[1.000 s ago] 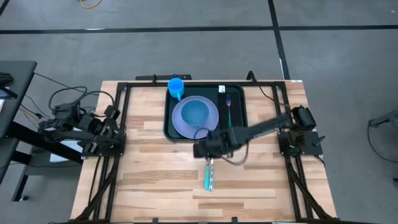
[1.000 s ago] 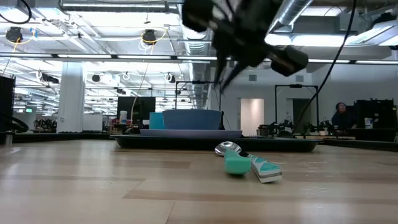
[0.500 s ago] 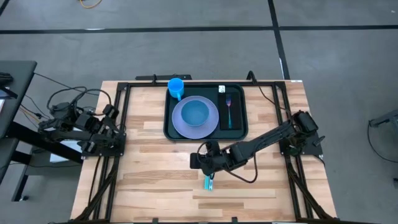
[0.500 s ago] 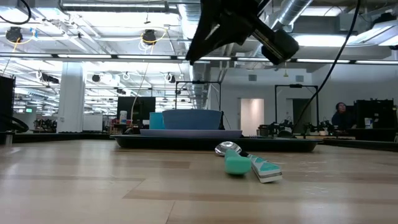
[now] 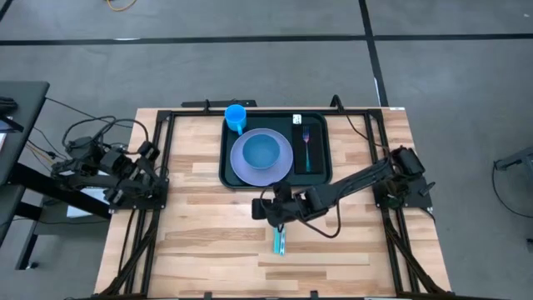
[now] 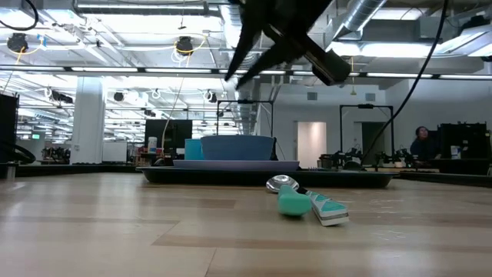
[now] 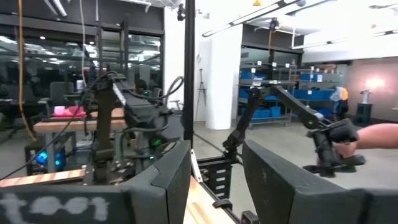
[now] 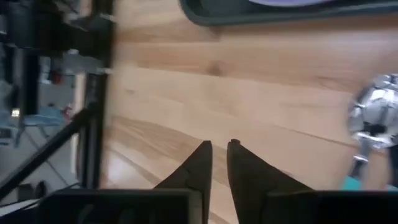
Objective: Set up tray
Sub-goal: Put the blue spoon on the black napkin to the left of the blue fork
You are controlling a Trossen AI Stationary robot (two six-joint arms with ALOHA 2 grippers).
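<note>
A teal-handled spoon (image 5: pixel 279 237) is lying on the wooden table (image 5: pixel 200 233) nearest the front edge. Just beyond it, the right gripper (image 5: pixel 260 208) is hovering above the table, holding nothing, its fingers (image 8: pixel 200 163) standing slightly parted. Farther back, the dark green tray (image 5: pixel 318 175) is sitting at the table's far middle, carrying a purple plate (image 5: pixel 261 156), a blue cup (image 5: pixel 236 117) and a fork (image 5: pixel 306 143). The left gripper (image 7: pixel 214 171) is waiting above the table's left side, fingers parted and empty.
</note>
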